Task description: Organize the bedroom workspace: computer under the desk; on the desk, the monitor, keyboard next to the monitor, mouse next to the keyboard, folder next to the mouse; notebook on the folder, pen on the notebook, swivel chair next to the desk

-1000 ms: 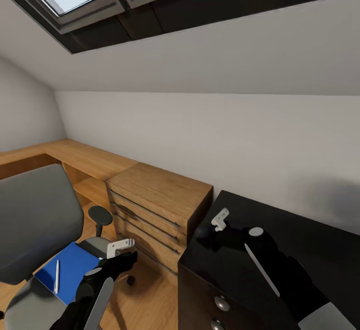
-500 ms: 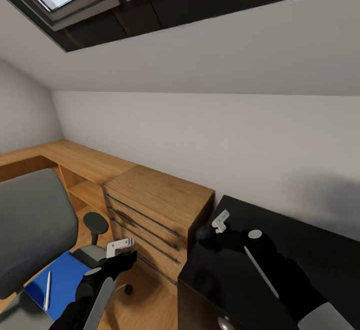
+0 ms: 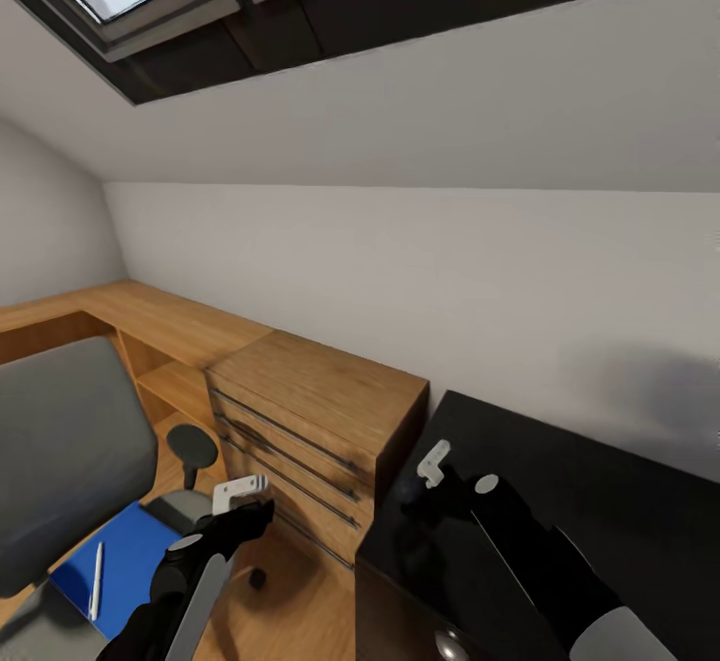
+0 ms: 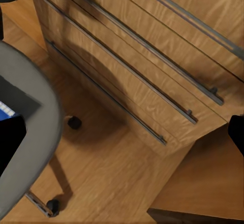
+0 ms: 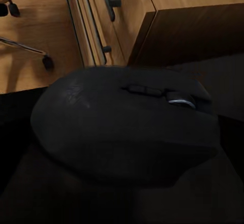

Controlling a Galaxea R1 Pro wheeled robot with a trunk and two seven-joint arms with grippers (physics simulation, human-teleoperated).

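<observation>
The small black mouse (image 5: 122, 127) lies low over the corner of the glossy black desk (image 3: 600, 481). My right gripper (image 3: 432, 464) is shut on it, though its fingers blend into the dark. The mouse (image 3: 412, 496) shows as a dark lump under that gripper. The grey swivel chair (image 3: 60, 441) stands at the left. On its seat lies a flat blue item (image 3: 130, 551), folder or notebook, I cannot tell which. The white pen (image 3: 96, 568) rests on top. My left gripper (image 3: 242, 489) hangs open beside the seat, holding nothing.
A light wooden drawer chest (image 3: 310, 401) stands between chair and desk, joined to a low wooden counter (image 3: 150, 316) along the wall. Its drawer fronts (image 4: 152, 56) are close to my left gripper. A chair caster (image 4: 74, 122) sits on the wooden floor. The ceiling slopes low overhead.
My right arm has come down and slightly left, bringing the mouse lower onto the desk corner. The camera shifted a second ago, then held still. The left arm has not moved.
</observation>
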